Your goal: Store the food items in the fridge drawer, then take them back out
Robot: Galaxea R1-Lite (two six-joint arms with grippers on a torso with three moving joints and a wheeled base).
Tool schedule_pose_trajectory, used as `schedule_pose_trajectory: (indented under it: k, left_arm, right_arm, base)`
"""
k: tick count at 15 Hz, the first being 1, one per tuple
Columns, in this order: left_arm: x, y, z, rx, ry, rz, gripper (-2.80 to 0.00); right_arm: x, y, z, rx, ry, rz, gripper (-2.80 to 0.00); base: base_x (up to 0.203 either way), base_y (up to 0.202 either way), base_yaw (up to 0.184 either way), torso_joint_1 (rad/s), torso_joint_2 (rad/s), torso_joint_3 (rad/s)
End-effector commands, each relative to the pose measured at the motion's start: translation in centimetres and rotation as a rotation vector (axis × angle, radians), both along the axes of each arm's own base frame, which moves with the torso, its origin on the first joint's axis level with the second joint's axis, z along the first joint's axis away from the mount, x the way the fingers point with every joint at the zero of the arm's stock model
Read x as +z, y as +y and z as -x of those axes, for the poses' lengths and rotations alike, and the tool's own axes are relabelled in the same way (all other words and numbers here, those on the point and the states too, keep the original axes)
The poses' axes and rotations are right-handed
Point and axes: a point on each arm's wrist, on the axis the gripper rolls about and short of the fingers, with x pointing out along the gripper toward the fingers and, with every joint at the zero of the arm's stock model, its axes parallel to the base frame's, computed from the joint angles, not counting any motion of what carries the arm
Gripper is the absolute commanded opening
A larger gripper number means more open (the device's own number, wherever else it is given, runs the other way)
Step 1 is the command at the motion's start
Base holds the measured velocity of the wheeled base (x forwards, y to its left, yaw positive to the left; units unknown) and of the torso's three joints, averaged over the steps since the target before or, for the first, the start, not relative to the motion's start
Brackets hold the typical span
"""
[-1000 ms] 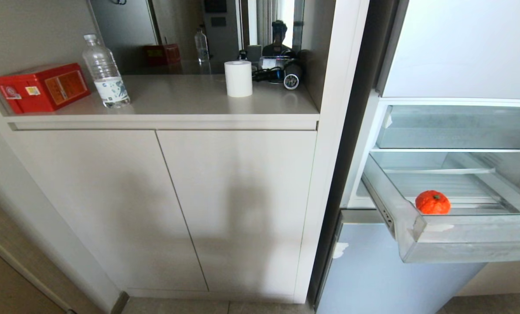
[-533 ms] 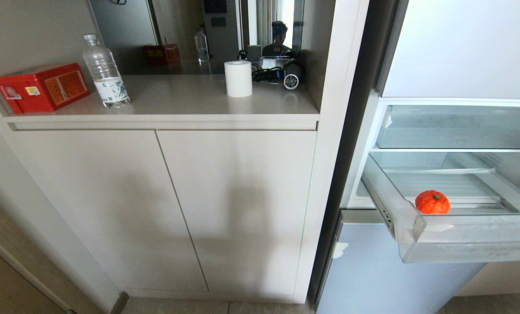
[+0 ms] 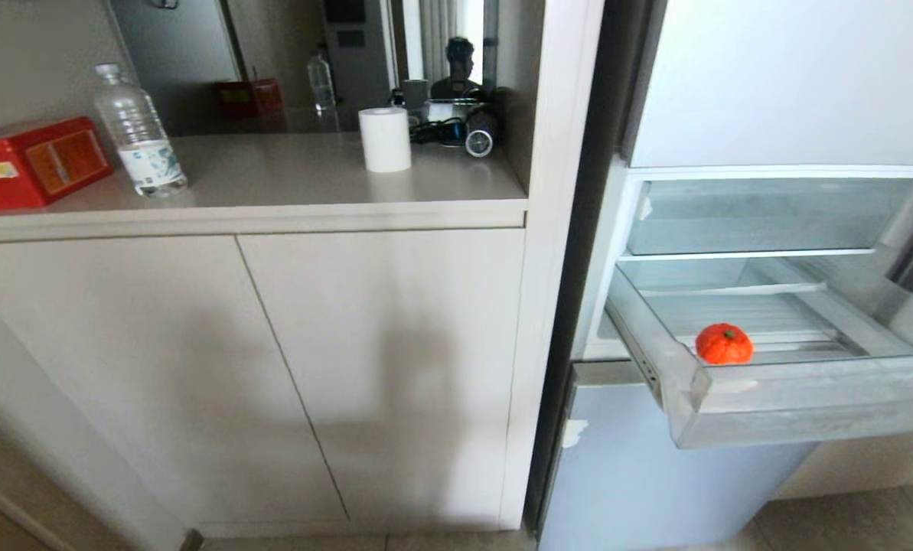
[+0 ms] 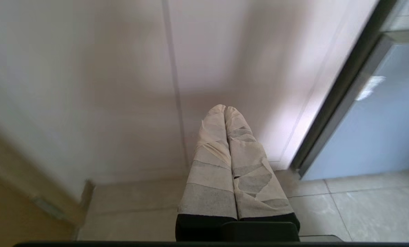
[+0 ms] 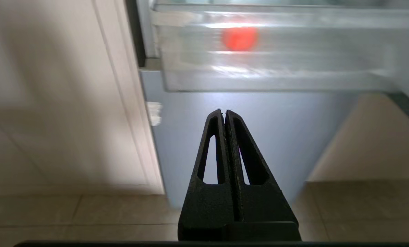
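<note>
Drawer [image 3: 808, 402]: pulled out of the open fridge, clear plastic, scuffed front lip.
Fruit [image 3: 724, 343]: orange-red, lying on the ribbed drawer floor, near the front lip, toward the drawer's left end; visible as a red blur through the lip in the right wrist view [image 5: 240, 38].
Bin [image 3: 754, 218]: clear, on the shelf above the drawer.
Right gripper [image 5: 224, 113]: black fingers pressed together, holding nothing, low before the blue lower fridge door, below the drawer.
Left gripper [image 4: 225, 109]: tape-wrapped fingers together, empty, low before the cabinet doors [image 3: 272, 367].
Counter [image 3: 272, 172]: carries a red box [image 3: 31, 161], bottle [image 3: 136, 134] and paper roll [image 3: 385, 138].
</note>
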Motion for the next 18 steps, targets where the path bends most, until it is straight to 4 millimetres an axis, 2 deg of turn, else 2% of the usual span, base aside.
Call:
schedule_pose_trajectory:
  k: [1,18]
  left_arm:
    - [-0.01,0.0,0.0,-0.001,0.001,0.0,-2.8]
    - [-0.01,0.0,0.0,-0.001,0.001,0.0,-2.8]
  right_arm:
    - [0.0,0.0,-0.01,0.001,0.001,0.0,-2.8]
    - [0.0,0.0,-0.01,0.0,0.001,0.0,-2.8]
  base:
    - [0.001,0.003,-0.171,0.0,0.0,0.005]
    - [0.0,0.008,-0.174,0.002,0.0,0.003]
